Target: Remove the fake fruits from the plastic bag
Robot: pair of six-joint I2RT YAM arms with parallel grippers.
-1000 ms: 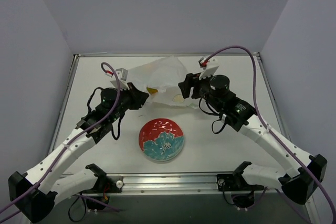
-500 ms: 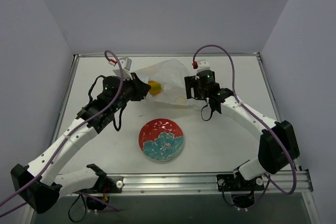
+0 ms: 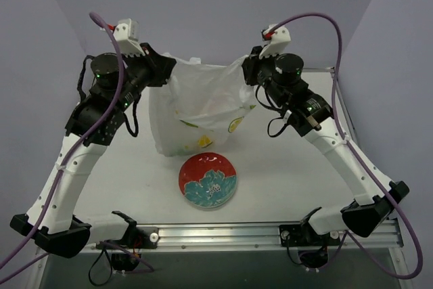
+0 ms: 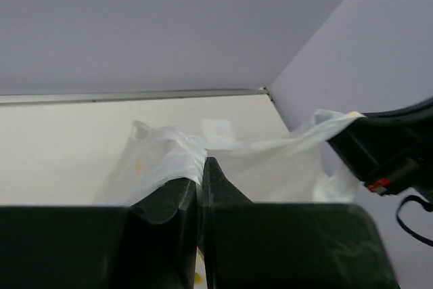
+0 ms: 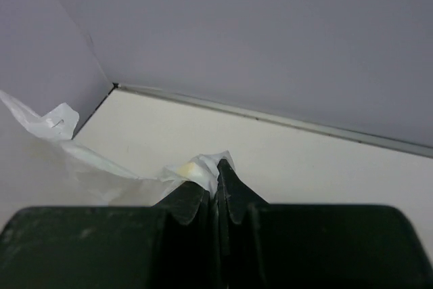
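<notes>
Both arms are up high w/ the plastic bag [image 3: 203,99] strung btwn them like washing on a line. The L gripper [image 3: 167,68] has the bag's top left corner. Its jaws are pressed together on the film, and in the left wrist view the thin white plastic sits squeezed in the slit btwn the two dark fingers [image 4: 169,201]. The R gripper [image 3: 247,72] does the same at the top right corner, jaws closed tight on a crumpled bit of film. In its own wrist view there's a yellowish patch right at the tips.

The bag hangs down from those two pinch pts, wrinkly and see-through. I can't see any fake fruits inside it, just lemon and leaf prints on the film. One yellowish shape shows low in the centre, another round yellow one sits up to the right, and a thin greenish-yellow sliver is a bit higher on the left. The prints are blurry, so I can't make out more. From above I can't tell if the bag's bottom touches the table [image 3: 122,167].

A red and teal floral plate [image 3: 196,167] lies flat on the table just near of the bag's low edge, approx centre.
</notes>
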